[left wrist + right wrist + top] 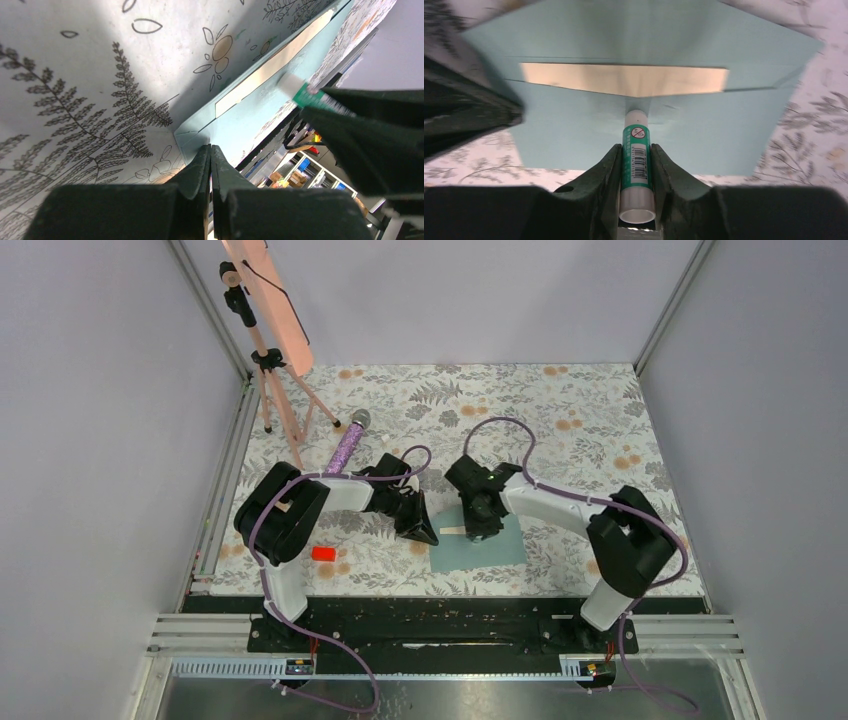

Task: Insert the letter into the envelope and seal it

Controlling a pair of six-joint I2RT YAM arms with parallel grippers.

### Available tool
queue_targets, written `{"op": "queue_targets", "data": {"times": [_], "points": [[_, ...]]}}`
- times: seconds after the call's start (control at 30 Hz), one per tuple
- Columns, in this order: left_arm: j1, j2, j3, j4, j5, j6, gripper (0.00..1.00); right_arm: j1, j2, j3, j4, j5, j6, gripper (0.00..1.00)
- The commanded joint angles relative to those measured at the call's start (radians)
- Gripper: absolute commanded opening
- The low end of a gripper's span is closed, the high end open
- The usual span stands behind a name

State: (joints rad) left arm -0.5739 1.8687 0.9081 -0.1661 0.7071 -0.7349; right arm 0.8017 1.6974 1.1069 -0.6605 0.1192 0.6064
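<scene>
The teal envelope (492, 543) lies flat on the floral table, in front of the arms. A strip of the tan letter (454, 530) shows in its opening; the rest is hidden inside. In the right wrist view the letter (624, 80) lies between the open flap and the envelope's pocket (709, 130). My right gripper (478, 530) is shut on a green-and-white glue stick (636, 155), whose tip touches the envelope just below the letter. My left gripper (210, 149) is shut, its tips on the envelope's (245, 120) left edge. The letter (270, 67) and the glue stick (302, 94) also show there.
A small red object (323, 553) lies on the table left of the envelope. A purple glittery microphone (348, 445) lies behind the left arm. A tripod (272, 390) with a salmon-pink panel (268, 290) stands at the back left. Grey walls close in both sides.
</scene>
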Motion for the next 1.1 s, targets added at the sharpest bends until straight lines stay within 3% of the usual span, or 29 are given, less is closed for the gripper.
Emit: {"op": "queue_targets", "data": {"times": [0.0,0.37,0.73,0.87,1.07], "points": [[-0.010,0.053,-0.024,-0.020,-0.127,0.032,0.00,-0.059,-0.032,-0.105,-0.069,0.073,-0.030,0.00],[-0.010,0.048,-0.030,-0.018,-0.130,0.031,0.00,0.056,0.117,0.123,-0.056,-0.045,0.013,0.00],[-0.011,0.057,-0.023,-0.018,-0.121,0.032,0.00,-0.056,-0.019,-0.109,-0.060,0.046,-0.025,0.00],[-0.009,0.059,-0.024,-0.016,-0.121,0.031,0.00,-0.043,0.006,-0.075,-0.045,-0.003,-0.008,0.00],[-0.010,0.048,-0.028,-0.016,-0.124,0.031,0.00,0.046,0.110,0.104,-0.061,-0.036,0.004,0.00]]}}
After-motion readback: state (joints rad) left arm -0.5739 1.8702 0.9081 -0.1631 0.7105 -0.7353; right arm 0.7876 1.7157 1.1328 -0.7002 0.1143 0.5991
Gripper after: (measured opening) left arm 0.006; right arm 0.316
